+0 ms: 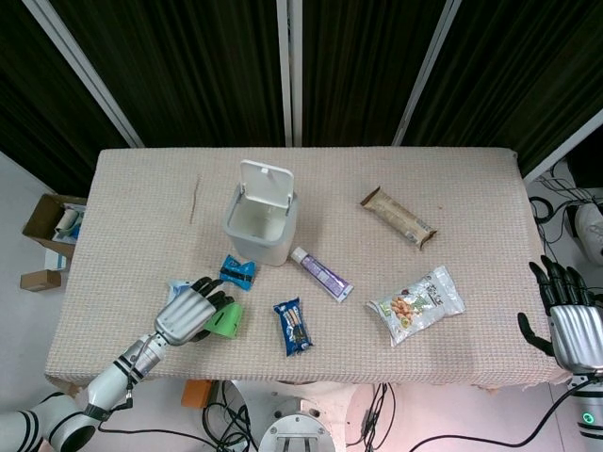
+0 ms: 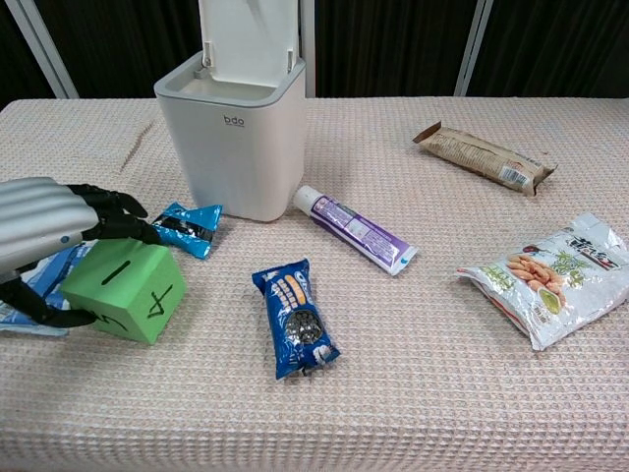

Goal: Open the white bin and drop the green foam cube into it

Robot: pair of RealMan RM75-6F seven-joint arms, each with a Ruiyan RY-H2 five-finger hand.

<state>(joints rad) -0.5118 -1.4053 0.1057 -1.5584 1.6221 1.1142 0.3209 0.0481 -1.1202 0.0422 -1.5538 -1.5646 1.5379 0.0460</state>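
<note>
The white bin (image 1: 259,226) stands at the table's middle left with its lid tipped up and open; the chest view shows its front wall (image 2: 236,138). The green foam cube (image 1: 226,320) lies near the front left edge, and the chest view shows black marks on it (image 2: 133,295). My left hand (image 1: 186,315) grips the cube, with the fingers (image 2: 108,211) curled over its top and the thumb against its lower left side. My right hand (image 1: 573,330) hangs off the table's right edge, holding nothing, fingers spread upward.
A small blue packet (image 2: 187,228) lies between cube and bin. A toothpaste tube (image 2: 356,229), a blue biscuit pack (image 2: 298,317), a nut bag (image 2: 550,275) and a brown bar (image 2: 484,157) are spread to the right. A blue-white pouch (image 2: 25,295) lies under my left hand.
</note>
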